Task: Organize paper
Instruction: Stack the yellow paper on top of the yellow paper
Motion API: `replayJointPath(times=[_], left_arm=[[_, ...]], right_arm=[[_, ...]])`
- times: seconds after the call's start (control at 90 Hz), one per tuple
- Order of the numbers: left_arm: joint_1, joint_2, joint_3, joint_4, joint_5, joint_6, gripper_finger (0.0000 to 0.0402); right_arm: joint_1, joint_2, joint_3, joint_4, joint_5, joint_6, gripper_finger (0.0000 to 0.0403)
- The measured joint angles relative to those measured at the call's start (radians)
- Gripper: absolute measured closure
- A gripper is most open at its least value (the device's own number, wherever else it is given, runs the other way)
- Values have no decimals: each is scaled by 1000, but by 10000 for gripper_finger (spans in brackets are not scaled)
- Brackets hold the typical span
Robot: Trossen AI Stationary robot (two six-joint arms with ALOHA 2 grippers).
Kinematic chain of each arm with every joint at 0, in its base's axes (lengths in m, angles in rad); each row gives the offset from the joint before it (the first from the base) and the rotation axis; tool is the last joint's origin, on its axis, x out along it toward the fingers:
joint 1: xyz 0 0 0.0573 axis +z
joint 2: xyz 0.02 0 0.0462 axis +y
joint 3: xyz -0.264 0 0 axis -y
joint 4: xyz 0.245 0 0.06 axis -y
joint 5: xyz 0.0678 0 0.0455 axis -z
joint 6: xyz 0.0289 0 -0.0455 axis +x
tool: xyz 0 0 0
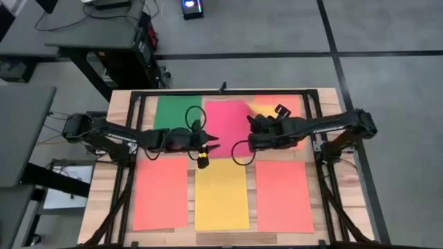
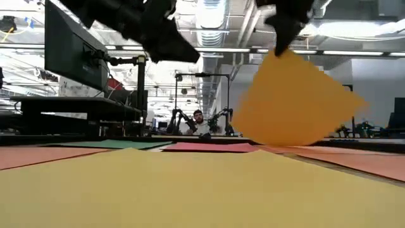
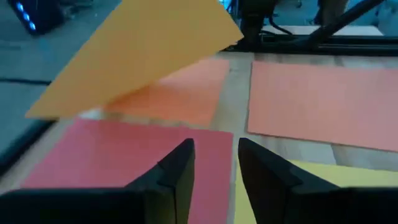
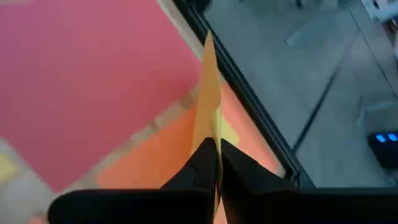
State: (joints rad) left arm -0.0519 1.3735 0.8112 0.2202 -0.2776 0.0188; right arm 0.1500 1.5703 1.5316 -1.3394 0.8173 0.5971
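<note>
in the high view the right gripper [image 1: 257, 123] and its arm cover most of the orange sheet [image 1: 291, 105] at the desk's far right corner. the lifted yellow-orange sheet [image 2: 297, 101] looks blurred in the low view, perhaps hiding the room behind it.

Matt paper [image 1: 221, 194], seemingly wooden table [image 1: 118, 121]

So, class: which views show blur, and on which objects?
Low view: the held yellow sheet is soft-edged, the nearest yellow paper defocused. Left wrist view: the lifted sheet blurs. Right wrist view: the right gripper pinches that sheet, background soft. High view: fairly even.
</note>
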Motion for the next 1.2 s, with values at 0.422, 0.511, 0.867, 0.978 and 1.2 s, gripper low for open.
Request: replayJointPath(times=[0.422,0.511,0.867,0.978,1.2], left_arm=[[-60,0,291,-323,-72,239,239],[-56,0,308,-376,-75,255,225],[-70,0,328,-480,-1,203,173],[-71,0,328,-537,8,173,168],[-71,0,328,-648,11,104,169]], right_arm=[[214,0,210,-2,-57,-29,403],[253,0,216,18,-58,-29,403],[345,0,272,74,-60,-39,403],[355,0,274,103,-60,-66,403],[361,0,274,115,-61,-75,403]])
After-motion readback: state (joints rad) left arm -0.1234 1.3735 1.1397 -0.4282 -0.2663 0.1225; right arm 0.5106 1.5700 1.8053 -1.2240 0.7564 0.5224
